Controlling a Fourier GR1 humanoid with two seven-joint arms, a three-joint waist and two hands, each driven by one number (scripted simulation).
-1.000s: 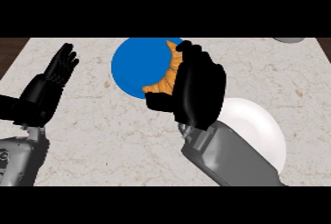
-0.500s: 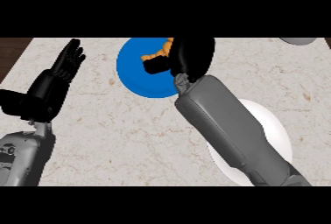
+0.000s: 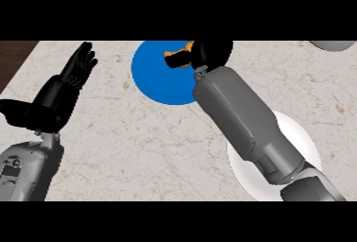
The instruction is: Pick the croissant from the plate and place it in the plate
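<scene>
Looking down from my head view, the only marking is a small dark sign on my left forearm (image 3: 28, 170), too small to read, and my left hand (image 3: 59, 94) rests at the left over the marble counter (image 3: 140, 142), fingers straight and released. My right hand (image 3: 213, 51) is curled round the croissant (image 3: 174, 56) at the far rim of the blue plate (image 3: 157, 80); only orange bits show beside my fingers, and I cannot tell whether it touches the plate. My right forearm (image 3: 244, 123) crosses the blue plate's right edge and covers much of the white plate (image 3: 307, 142) nearer me, while a grey rounded thing (image 3: 338, 45) sits at the far right corner.
</scene>
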